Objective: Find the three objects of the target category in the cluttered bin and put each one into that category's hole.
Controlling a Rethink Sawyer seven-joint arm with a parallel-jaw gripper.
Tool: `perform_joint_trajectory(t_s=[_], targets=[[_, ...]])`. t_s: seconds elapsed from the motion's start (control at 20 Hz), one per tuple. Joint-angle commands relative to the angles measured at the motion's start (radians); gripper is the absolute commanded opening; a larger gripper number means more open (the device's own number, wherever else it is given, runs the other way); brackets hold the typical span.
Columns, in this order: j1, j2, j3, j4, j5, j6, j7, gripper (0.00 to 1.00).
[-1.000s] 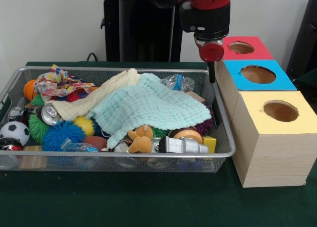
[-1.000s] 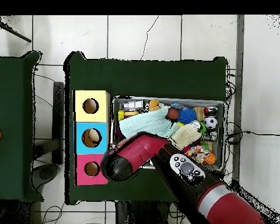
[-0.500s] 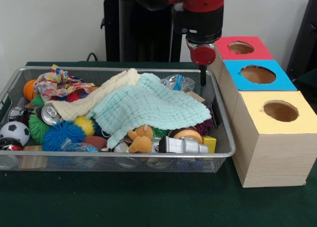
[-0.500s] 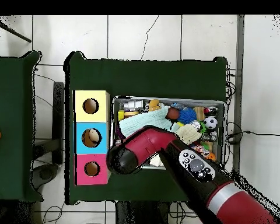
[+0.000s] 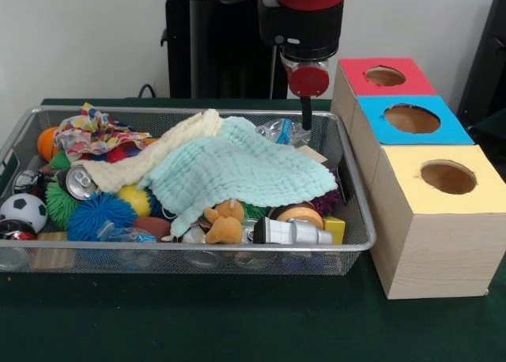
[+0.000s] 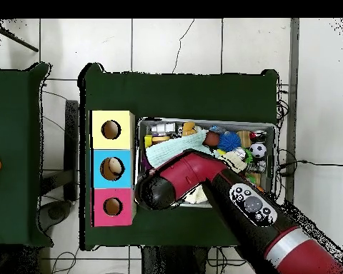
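Wire mesh bin [image 5: 357, 220] on green table [image 5: 237, 322], holding:
- mint green cloth [image 5: 237, 168], spread over the middle of the heap;
- cream cloth [image 5: 158, 156], partly under the mint one;
- patterned fabric [image 5: 91, 133], far left corner;
- drink can [image 5: 79, 182], lying on its side;
- blue spiky ball [image 5: 99, 213], green spiky ball [image 5: 59, 202], soccer ball [image 5: 22, 212];
- tan plush toy [image 5: 224, 222] and silver-and-black bottle [image 5: 291, 232], at the near edge;
- clear plastic wrapper [image 5: 285, 130], far right corner.

Beside the bin: a row of three boxes, each with one round hole: yellow-topped box [image 5: 443, 180], blue-topped box [image 5: 411, 118], red-topped box [image 5: 383, 76].

Hand [image 5: 306, 113]: hangs over the bin's far right corner, just above the wrapper; open or closed cannot be told.
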Motion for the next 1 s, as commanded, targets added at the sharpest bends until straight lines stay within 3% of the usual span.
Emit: perform_joint_trajectory(t_s=[0.05,0.2,0.5,1.0], targets=[[0.052,0.007,-0.007,-0.069,-0.127,-0.046,-0.072,1.0],[0.081,0.024,-0.027,-0.067,-0.151,-0.084,-0.014,1.0],[0.093,0.059,-0.051,-0.097,-0.189,-0.125,0.0,1.0],[0.04,0.067,-0.032,-0.091,-0.184,-0.092,-0.113,1.0]])
